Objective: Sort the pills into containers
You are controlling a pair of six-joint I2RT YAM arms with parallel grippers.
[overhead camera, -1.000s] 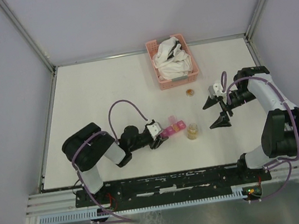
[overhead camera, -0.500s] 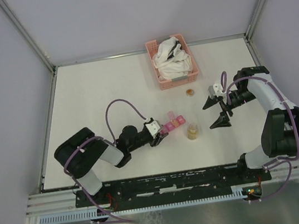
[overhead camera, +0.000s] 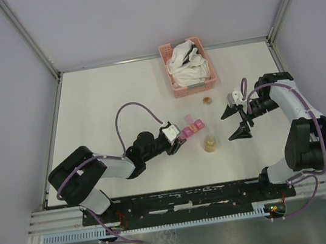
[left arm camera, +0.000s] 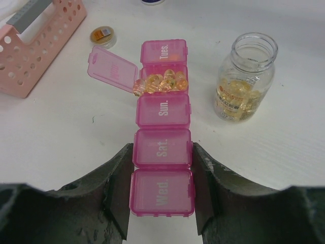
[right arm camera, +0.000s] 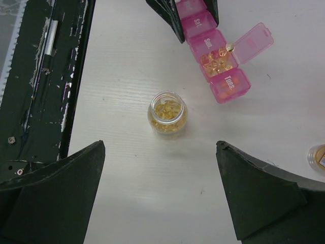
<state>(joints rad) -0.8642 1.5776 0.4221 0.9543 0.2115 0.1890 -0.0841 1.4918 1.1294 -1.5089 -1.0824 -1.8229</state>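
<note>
Change vs. one second back: the left arm's elbow has swung outward. The left gripper (overhead camera: 176,140) and the strip box (overhead camera: 189,127) it carries have turned, so the box's free end has lifted away from the jar (overhead camera: 210,144). The jar and right arm have not moved.

Left jaws: closed narrow on the box's long sides, at the Sat./Wed. end.
Right gripper (overhead camera: 235,122): jaws spread wide, holding nothing, to the right of the jar and apart from it.

Strip box: five magenta cells, just left of the jar. Four are lidded (Tues., Sun., Sat., Wed.). The cell between Tues. and Sun. is open, with its lid (left arm camera: 112,68) flipped away from the jar. That cell is heaped with amber pills (left arm camera: 161,81), some of them on the hinge-side rim.

Jar: uncapped, upright, partly filled with the same pills.

Small round cap (overhead camera: 207,99): beyond the jar, toward the pink basket (overhead camera: 177,86) holding white cloth.
</note>
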